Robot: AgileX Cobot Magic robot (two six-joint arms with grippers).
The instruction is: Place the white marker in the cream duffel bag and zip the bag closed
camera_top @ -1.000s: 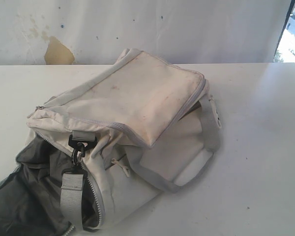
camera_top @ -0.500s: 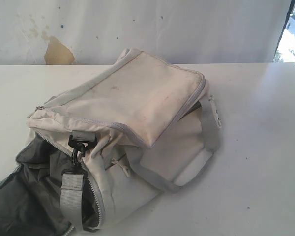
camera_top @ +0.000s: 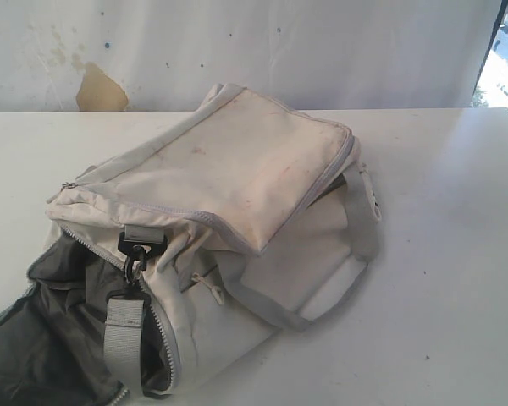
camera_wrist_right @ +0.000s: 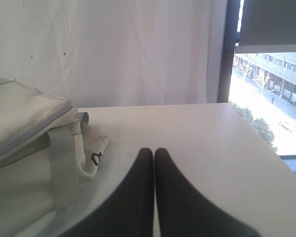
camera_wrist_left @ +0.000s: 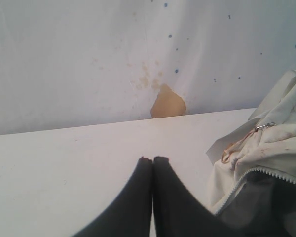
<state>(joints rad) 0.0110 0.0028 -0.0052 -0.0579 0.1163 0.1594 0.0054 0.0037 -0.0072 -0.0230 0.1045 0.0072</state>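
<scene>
i'm at the very start here: nothing is picked up, and neither arm shows in the exterior view. the left gripper (camera_wrist_left: pixel 153 159) has its two dark fingers pressed tip to tip with nothing between them. it hangs over the bare table (camera_top: pixel 457 254), just beside the bag's unzipped end. the right gripper (camera_wrist_right: pixel 153 150) is clenched the same way and is empty. it sits over the table on the bag's other side, near a grey webbing strap (camera_wrist_right: pixel 64 163).

the cream duffel bag (camera_top: pixel 237 186) lies slumped across the middle of the table. its zipper (camera_wrist_left: pixel 251 171) is undone at the near-left end in the exterior view, and the grey lining (camera_top: pixel 59 338) gapes toward that camera. a black buckle (camera_top: pixel 137 249) and a shoulder strap (camera_top: pixel 123 330) hang over that mouth.

i cannot find the white marker in any view. it may be behind the bag or out of frame; i can't tell which.

so the step in hand, as i judge it, is finding and fetching the marker. the next move calls for parting one pair of jaws, pinching that slim barrel across its width, and carrying it to the open mouth. closing the zip will likely need the other arm bracing the soft fabric.
</scene>
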